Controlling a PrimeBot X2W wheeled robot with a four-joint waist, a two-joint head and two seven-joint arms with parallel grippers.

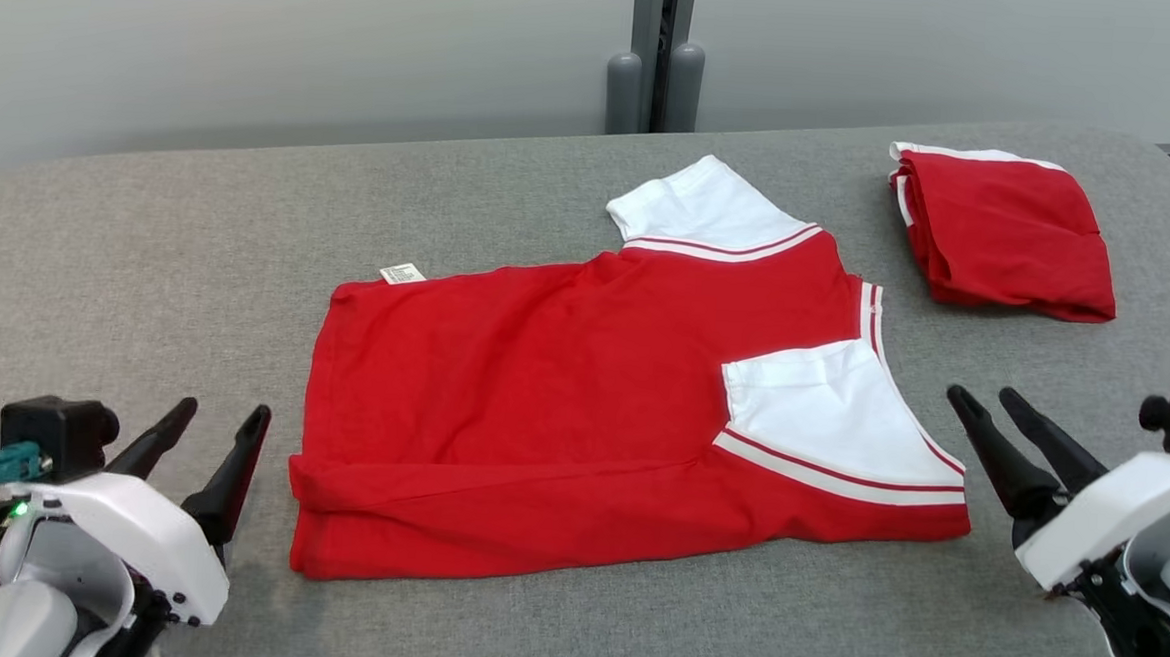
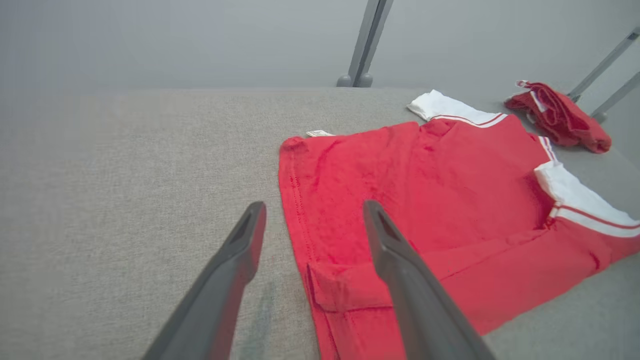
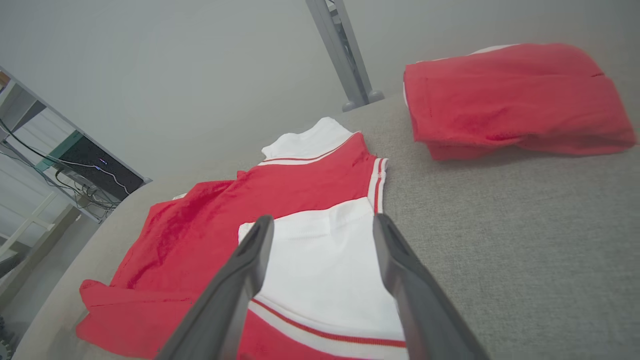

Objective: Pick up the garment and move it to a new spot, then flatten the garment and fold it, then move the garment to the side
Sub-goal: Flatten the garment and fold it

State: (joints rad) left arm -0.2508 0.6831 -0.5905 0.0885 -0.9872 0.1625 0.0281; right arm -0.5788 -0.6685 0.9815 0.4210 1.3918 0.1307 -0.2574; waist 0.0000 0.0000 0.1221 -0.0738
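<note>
Grey table (image 1: 147, 276) bears the garment (image 1: 541, 396) between left gripper (image 1: 223, 410) and right gripper (image 1: 980, 393), both spread empty, folded red pile (image 1: 1010, 236) beyond.

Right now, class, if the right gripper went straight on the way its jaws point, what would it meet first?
The right gripper would probably meet the white sleeve folded onto the red garment first; how high it hovers is unclear.

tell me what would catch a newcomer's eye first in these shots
The bright red shirt with white sleeves stands out most, lying partly folded in the middle of the grey table. A second red garment sits folded at the table's far right. The left gripper and right gripper flank the shirt at its two ends, both open and empty.
</note>
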